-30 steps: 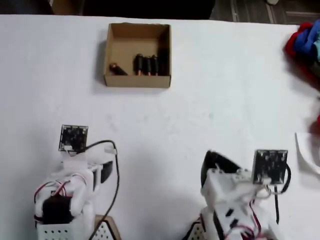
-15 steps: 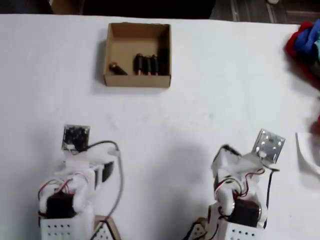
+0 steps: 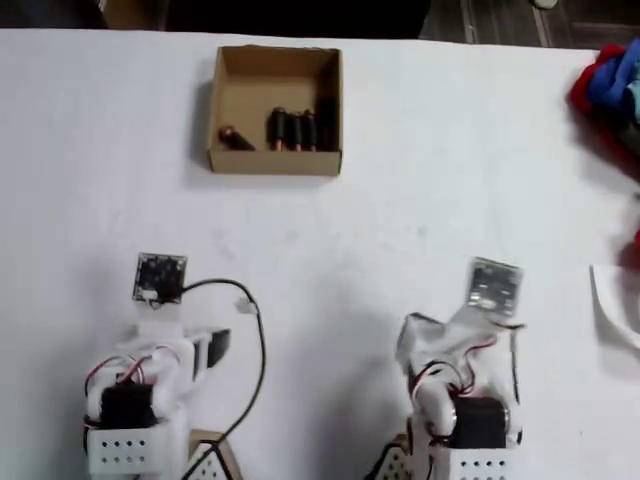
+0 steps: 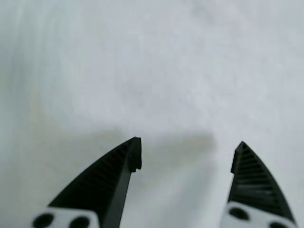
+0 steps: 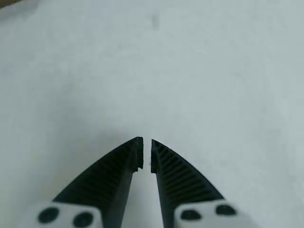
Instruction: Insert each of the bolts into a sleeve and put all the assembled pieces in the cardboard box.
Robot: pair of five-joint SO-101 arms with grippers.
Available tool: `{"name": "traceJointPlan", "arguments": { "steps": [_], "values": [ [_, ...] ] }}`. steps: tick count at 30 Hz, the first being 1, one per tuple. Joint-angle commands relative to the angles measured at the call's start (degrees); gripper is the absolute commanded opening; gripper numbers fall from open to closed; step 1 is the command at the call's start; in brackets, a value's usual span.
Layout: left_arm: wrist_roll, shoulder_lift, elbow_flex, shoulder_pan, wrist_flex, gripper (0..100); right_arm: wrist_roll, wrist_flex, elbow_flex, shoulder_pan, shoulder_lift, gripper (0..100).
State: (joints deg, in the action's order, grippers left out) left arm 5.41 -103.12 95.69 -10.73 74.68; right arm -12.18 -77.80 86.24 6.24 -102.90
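Inside the cardboard box (image 3: 275, 162), far across the desk (image 3: 450, 180), lie the assembled pieces (image 3: 296, 130); the task looks complete. Both empty, the left pincer (image 4: 185, 156) gapes wide and the right pincer (image 5: 147, 154) is pressed nearly closed.

White table (image 3: 450, 180) — darkness beyond its far edge (grey floor (image 3: 520, 20) at right).

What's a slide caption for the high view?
Assembled pieces lie in the cardboard box; left arm and right arm sit at the table's near edge.
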Motion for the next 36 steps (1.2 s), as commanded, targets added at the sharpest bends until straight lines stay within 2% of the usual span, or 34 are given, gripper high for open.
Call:
{"name": "traceJointPlan", "arguments": {
  "steps": [1, 4, 6, 9, 11, 14, 17, 23, 25, 28, 33, 36],
  "values": [
    [4.57, -1.49, 1.36, 0.35, -0.88, 32, 8.79, 0.22, -0.26, 7.69, -0.22, 2.4],
    [4.31, -1.49, 1.45, -0.62, -0.88, 32, 20.31, 0.31, -0.09, 7.25, -0.22, 2.4],
    [1.93, -1.49, 1.45, -1.76, -0.88, 31, 24.97, 0.48, 0.0, 5.67, -0.22, 2.4],
    [-5.98, -1.49, 1.45, -1.76, -0.97, 31, 24.97, 1.71, 1.85, 3.82, -0.22, 2.4],
    [-5.19, -1.49, 1.45, -1.76, -0.97, 31, 24.79, 2.42, 5.1, 3.12, -0.22, 2.4],
    [-1.23, -1.49, 1.45, -1.67, -0.97, 31, 20.4, 4.53, 10.11, 1.19, -0.31, 2.4],
    [-0.79, -1.49, 1.45, -0.26, -0.97, 31, 17.76, 4.44, 9.58, -1.01, -0.31, 2.4],
    [-0.88, -1.49, 1.45, 14.33, -0.97, 31, 17.85, 4.88, 10.73, -1.8, -0.22, 2.1],
    [-0.88, -1.49, 1.45, 16.97, -0.97, 31, 17.76, 5.14, 10.73, -1.8, -0.04, 2.0],
    [-0.88, -1.49, 1.45, 16.18, -0.97, 31, 17.76, 5.14, 10.73, -1.8, 0.04, 2.0],
    [-0.88, -1.49, 1.45, 8.35, -0.97, 31, 17.76, 5.14, 10.73, -1.8, 0.04, 2.0],
    [-0.62, -1.49, 1.45, 6.42, -0.97, 31, 17.76, 5.14, 10.73, -1.8, 0.04, 2.0]
  ]
}}
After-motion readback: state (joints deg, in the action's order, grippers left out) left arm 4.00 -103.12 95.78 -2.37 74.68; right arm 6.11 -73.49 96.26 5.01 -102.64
